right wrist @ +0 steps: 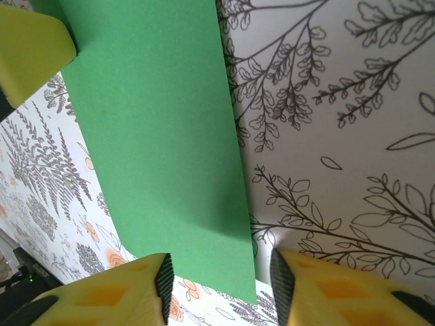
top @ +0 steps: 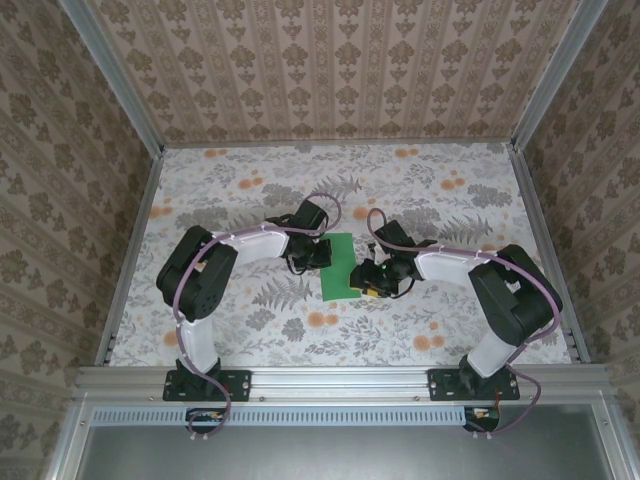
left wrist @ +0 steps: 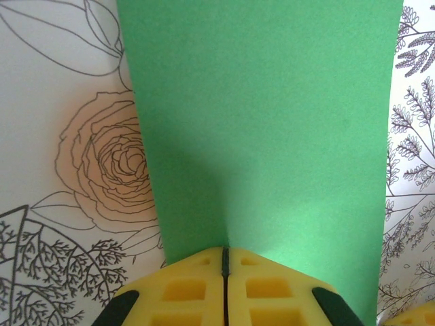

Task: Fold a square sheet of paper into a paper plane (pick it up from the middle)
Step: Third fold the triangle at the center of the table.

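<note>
Seemingly left claw (left wrist: 225, 255) pinches sheet (left wrist: 272, 122); right claw (right wrist: 219, 273) parted.

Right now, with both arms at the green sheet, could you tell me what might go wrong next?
The left tool is shut on one edge of the green sheet of paper; a pull from it could tear or crumple the sheet. The right tool stands open around only a corner strip, so closing there may slip off or add a stray crease.

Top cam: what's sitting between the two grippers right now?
The green sheet fills the gap between the left gripper and the right gripper, as the top view shows. Nothing else lies there.
</note>
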Controlling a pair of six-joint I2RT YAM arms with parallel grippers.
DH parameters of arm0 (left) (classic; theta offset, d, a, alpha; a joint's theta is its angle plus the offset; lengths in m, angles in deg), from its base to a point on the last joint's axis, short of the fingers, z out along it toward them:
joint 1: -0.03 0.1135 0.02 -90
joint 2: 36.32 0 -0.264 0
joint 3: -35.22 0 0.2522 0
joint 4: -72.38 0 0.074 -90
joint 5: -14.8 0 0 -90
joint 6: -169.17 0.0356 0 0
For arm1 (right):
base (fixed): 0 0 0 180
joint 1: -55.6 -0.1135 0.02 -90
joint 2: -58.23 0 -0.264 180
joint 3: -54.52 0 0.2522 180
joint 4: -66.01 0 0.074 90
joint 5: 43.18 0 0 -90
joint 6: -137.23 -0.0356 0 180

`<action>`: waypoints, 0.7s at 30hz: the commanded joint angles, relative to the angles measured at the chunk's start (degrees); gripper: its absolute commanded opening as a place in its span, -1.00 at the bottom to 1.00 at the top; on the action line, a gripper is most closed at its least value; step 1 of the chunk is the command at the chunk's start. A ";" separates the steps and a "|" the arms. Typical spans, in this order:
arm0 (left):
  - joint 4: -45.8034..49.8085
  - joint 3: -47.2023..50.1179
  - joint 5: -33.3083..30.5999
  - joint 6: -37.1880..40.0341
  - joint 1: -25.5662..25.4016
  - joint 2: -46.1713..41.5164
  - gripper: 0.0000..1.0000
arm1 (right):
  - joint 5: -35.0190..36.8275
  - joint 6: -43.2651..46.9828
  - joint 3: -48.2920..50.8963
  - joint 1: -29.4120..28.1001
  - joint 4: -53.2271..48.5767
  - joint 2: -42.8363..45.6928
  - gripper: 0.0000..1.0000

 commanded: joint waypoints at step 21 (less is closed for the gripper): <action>2.39 2.72 -1.99 -0.27 -0.40 0.85 -0.85 | -4.43 -8.92 3.43 -0.46 11.01 0.55 -0.28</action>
